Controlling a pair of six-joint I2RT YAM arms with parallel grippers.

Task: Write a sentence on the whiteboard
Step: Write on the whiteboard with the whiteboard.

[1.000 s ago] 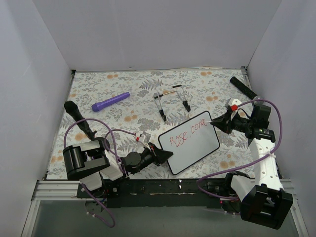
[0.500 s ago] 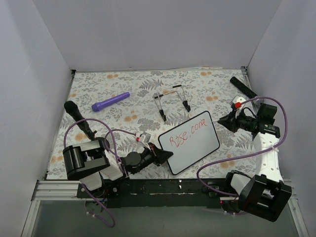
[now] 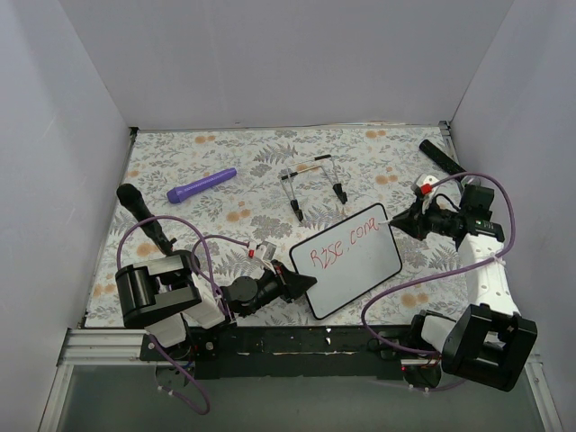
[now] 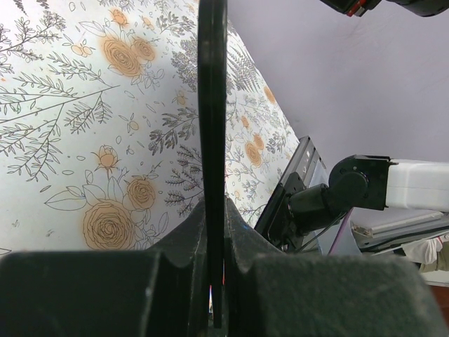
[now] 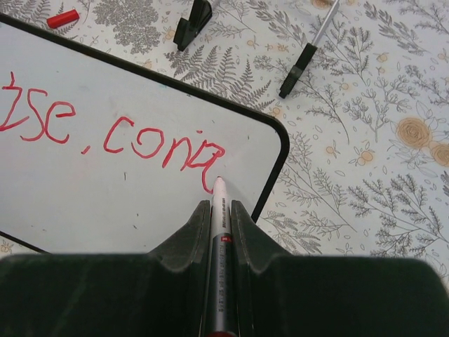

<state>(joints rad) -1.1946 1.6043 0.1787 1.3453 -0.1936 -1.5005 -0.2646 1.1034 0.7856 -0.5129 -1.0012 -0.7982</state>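
The whiteboard [image 3: 351, 270] stands tilted near the table's front middle. My left gripper [image 3: 301, 283] is shut on its lower left edge; in the left wrist view the board shows edge-on as a black bar [image 4: 212, 126] between the jaws of that gripper [image 4: 214, 232]. The sentence [image 3: 345, 245] is red and reads roughly "Rise. conq" [image 5: 119, 133]. My right gripper [image 3: 398, 221] is shut on a slim marker [image 5: 219, 225]; its tip touches the board [image 5: 84, 189] just under the last letter, near the right corner. The gripper [image 5: 219, 207] is just off the board's corner.
A thin black wire stand [image 3: 313, 184] lies behind the board, its feet in the right wrist view [image 5: 298, 63]. A red cap [image 5: 63, 18] lies by the board's far edge. A purple pen-like object [image 3: 201, 185] and black bars [image 3: 142, 211] [image 3: 443, 157] lie further out.
My right gripper drew back from the board to the right, then returned; the marker tip is on the board again under the last letter. The left gripper and board stayed put.
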